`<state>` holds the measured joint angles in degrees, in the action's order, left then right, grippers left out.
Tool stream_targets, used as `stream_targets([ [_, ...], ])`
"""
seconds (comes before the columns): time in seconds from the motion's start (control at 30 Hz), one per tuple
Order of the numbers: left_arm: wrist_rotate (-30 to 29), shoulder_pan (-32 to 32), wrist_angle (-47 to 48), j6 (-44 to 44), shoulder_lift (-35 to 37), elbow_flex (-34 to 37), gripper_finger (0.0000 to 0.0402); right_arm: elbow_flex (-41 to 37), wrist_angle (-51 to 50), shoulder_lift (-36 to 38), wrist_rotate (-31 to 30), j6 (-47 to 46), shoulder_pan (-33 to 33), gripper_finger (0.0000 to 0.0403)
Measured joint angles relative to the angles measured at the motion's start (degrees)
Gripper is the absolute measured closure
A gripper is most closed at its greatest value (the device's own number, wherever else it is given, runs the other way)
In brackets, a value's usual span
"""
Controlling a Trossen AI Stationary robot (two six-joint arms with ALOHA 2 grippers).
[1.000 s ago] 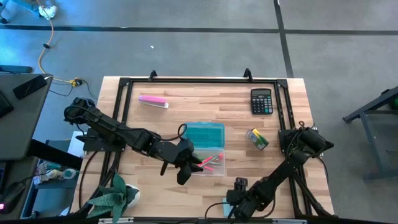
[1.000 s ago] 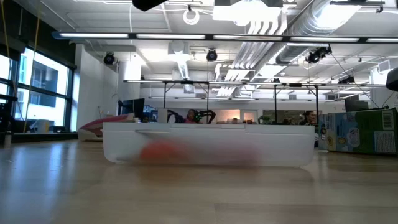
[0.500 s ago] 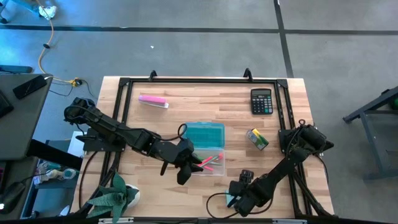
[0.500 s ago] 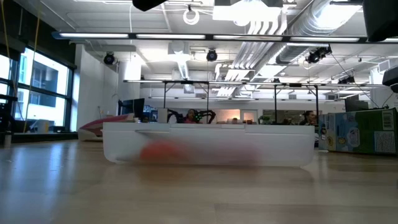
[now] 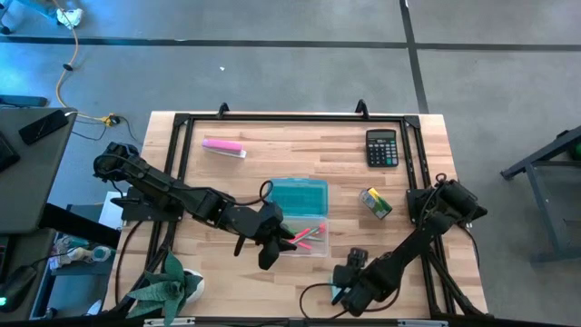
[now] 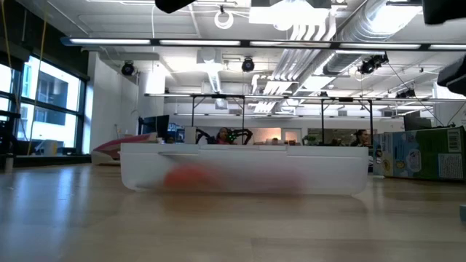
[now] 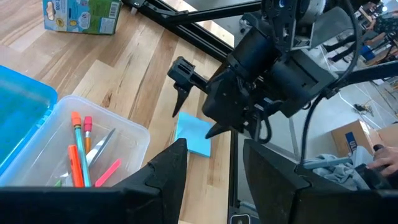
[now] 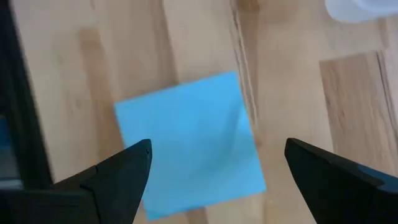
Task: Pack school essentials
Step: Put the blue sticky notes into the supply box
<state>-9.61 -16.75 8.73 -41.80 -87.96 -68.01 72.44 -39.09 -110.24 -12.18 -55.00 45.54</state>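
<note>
The light-blue sticky pad (image 8: 189,143) lies flat on the wood near the table's near edge, also seen as a sticky pad (image 7: 193,135) in the left wrist view. My right gripper (image 8: 214,180) hovers over it, open, a finger on either side, touching nothing; the high view shows this gripper (image 5: 345,283) near the near edge. My left gripper (image 7: 214,180) is open and empty beside the clear box (image 7: 74,155), at the box's near-left corner (image 5: 270,252). Orange and green pencils and red pens (image 7: 81,155) lie inside the box. The yellow-green box (image 5: 375,203) rests on the table to the right.
The box's teal lid (image 5: 300,195) lies open on its far side. A black calculator (image 5: 382,147) sits far right and a pink-and-white bar (image 5: 223,146) far left. A black frame (image 5: 413,163) borders the table. A plant (image 5: 168,286) stands at the near-left corner.
My right arm has shifted a little toward the table's right and far side above the sticky pad and is still moving. The left arm, the box and the pad have kept still.
</note>
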Motion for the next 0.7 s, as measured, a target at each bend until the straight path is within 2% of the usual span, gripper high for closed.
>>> stream_targets([
  [0.47,0.0,0.0,-0.02,0.0,0.0,0.0,0.0257,2.39,1.48,0.11,0.28,1.37,1.87,0.0045],
  [0.7,0.0,0.0,-0.02,0.0,0.0,0.0,0.0257,2.45,1.83,0.22,0.25,7.91,2.56,0.0023],
])
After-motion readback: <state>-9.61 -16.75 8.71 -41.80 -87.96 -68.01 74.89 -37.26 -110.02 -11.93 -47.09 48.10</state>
